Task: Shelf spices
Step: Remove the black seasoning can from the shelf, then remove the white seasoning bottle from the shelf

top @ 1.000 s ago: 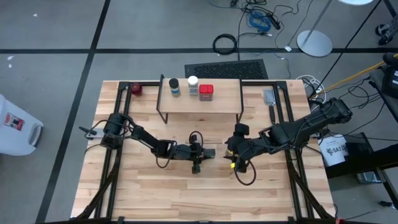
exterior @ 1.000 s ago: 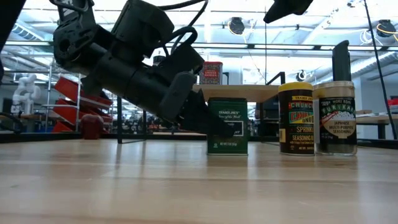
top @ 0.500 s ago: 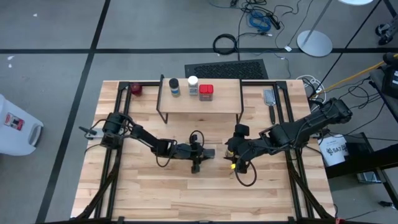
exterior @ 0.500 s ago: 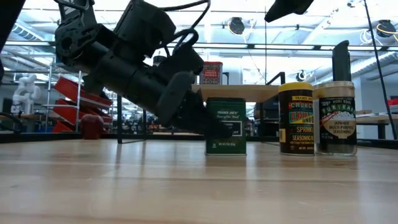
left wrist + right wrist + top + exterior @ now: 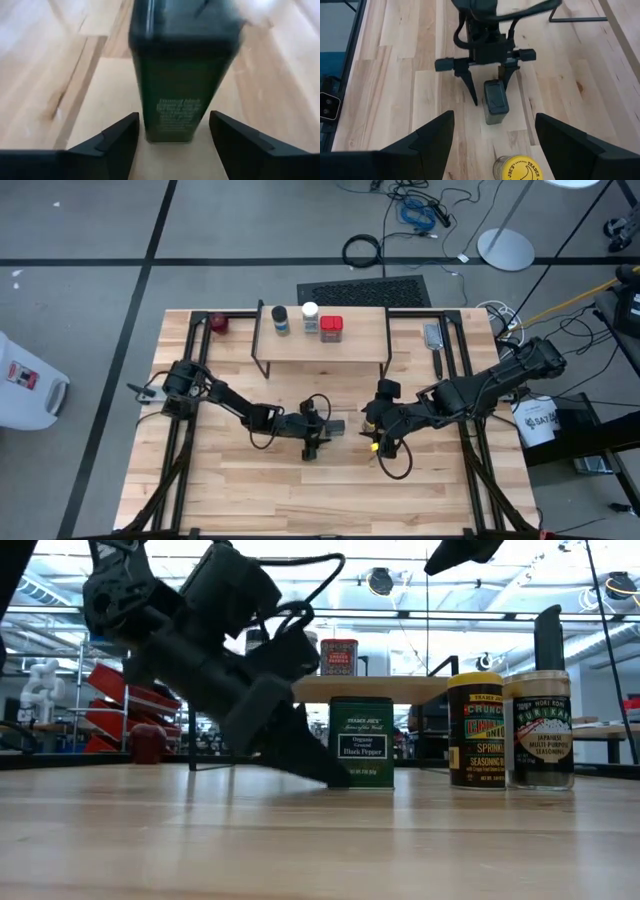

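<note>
A dark green square tin stands upright on the table near its middle. My left gripper is open around it, one finger on each side with a gap showing; the right wrist view shows the same tin. My right gripper hangs open above the yellow-topped jar. That jar and a tan-topped jar stand on the table to the tin's right. The shelf at the far side carries a dark jar, a white-capped jar and a red tin.
A small dark-red round object sits at the far left corner. A black tool lies to the right of the shelf. Black frame rails run along the table's sides. Bare wood lies toward the near edge.
My left gripper's fingers, which covered the green tin's label, have tipped down toward the table and drawn back a little toward the left edge. The label now shows, and the tin stands upright in place.
</note>
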